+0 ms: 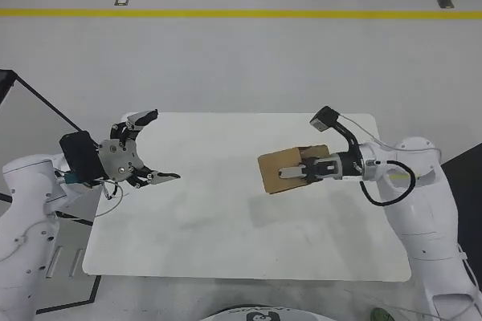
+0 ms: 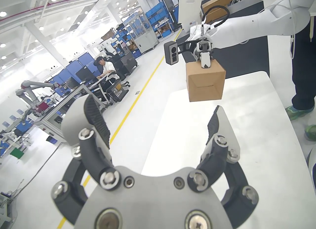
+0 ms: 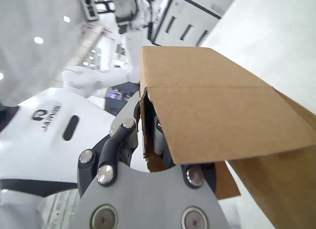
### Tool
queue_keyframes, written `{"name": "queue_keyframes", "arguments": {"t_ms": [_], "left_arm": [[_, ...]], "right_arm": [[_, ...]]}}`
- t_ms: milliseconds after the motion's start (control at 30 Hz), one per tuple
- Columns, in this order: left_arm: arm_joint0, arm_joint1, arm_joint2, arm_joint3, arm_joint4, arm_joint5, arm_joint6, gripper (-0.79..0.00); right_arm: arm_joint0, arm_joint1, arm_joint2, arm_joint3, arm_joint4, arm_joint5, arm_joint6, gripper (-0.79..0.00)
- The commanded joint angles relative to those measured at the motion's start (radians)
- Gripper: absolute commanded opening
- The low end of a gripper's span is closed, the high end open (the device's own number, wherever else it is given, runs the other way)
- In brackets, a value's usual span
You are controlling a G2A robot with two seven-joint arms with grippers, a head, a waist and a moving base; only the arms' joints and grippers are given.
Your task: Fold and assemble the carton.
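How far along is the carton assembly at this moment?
Done: the carton is opened into a box, and the end facing the left gripper looks closed. In hand: the right gripper is shut on its other end, over the table. Left: a flap there stands open, so that end likely needs closing; the left gripper is open, apart.

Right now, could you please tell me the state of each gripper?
Left gripper: open, empty.
Right gripper: shut on the carton.

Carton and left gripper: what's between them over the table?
Nothing. In the top view the stretch from the open left gripper to the carton is bare table; the left wrist view agrees.
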Motion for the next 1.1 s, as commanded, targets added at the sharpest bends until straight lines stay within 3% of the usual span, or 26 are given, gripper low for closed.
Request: {"name": "queue_keyframes", "arguments": {"t_ms": [0,400,467,600,733,867,1067], "left_arm": [[0.000,0.000,0.000,0.000,0.000,0.000,0.000,0.000],[0.000,0.000,0.000,0.000,0.000,0.000,0.000,0.000],[0.000,0.000,0.000,0.000,0.000,0.000,0.000,0.000],[0.000,0.000,0.000,0.000,0.000,0.000,0.000,0.000],[0.000,0.000,0.000,0.000,0.000,0.000,0.000,0.000],[0.000,0.000,0.000,0.000,0.000,0.000,0.000,0.000],[0.000,0.000,0.000,0.000,0.000,0.000,0.000,0.000]], "right_arm": [[0.011,0.002,-0.008,-0.012,-0.039,-0.005,0.010,-0.785],[0.011,0.002,-0.009,-0.015,-0.045,-0.007,0.004,-0.785],[0.027,0.009,-0.007,-0.044,-0.154,-0.013,0.000,-0.785],[0.091,0.037,-0.043,-0.127,-0.514,-0.017,0.026,-0.785],[0.159,0.063,-0.132,-0.143,-0.702,-0.045,0.026,-0.785],[0.243,0.079,-0.245,-0.108,-0.778,-0.092,0.026,-0.785],[0.264,0.083,-0.253,-0.099,-0.779,-0.090,0.026,-0.785]]}}
